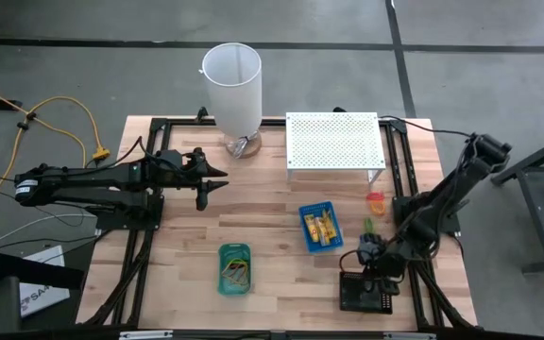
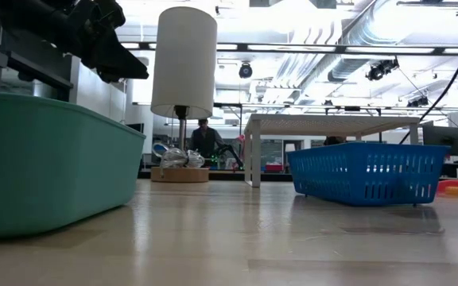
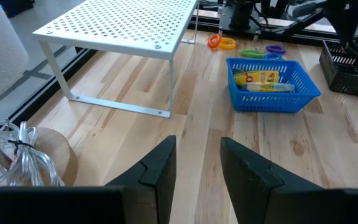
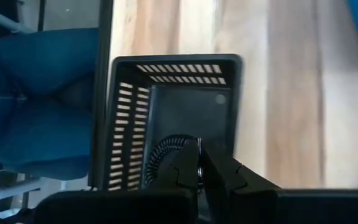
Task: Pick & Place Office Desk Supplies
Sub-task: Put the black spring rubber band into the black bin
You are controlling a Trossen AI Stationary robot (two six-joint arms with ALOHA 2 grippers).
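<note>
Black mesh tray (image 4: 173, 118) lies under my right gripper (image 4: 199, 163), fingers pinched shut on a dark coiled band (image 4: 160, 160). Three trays: green tray (image 1: 235, 268) and blue tray (image 1: 319, 227) already loaded. Beyond, a few loose loops (image 1: 375, 201) still wait. My left gripper (image 3: 197, 165) hovers spread, empty, near the white cylinder (image 1: 233, 85).

A robotics lab or workshop: a concrete floor (image 1: 111, 76) around a wooden surface (image 1: 272, 236) on a black frame, exposed ducts (image 2: 332, 48) and pipes overhead, benches with gear and a person (image 2: 205, 137) behind.
</note>
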